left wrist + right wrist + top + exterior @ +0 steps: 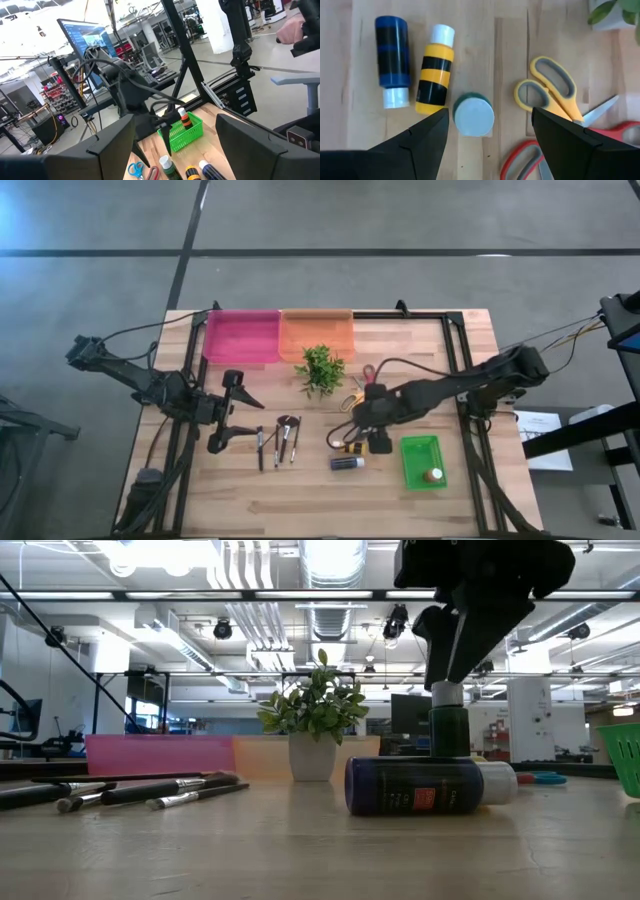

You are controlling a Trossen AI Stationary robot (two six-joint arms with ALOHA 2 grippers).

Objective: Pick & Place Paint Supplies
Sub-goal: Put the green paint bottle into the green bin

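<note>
Left gripper (228, 412), empty and spread wide, hangs beside the brushes (279, 440), whose handles run in opposite directions. Just right, the right gripper (490, 125) hovers empty, fingers wide, over an upright green bottle (473, 115) with a white cap. Beside it lie a yellow-and-black tube (435, 75) and a dark blue tube (393, 59), parallel, caps pointing opposite ways.

Right pincer (368, 432) hangs over bottles beside the green bin (421, 461); brushes (278, 439) lie left.
</note>
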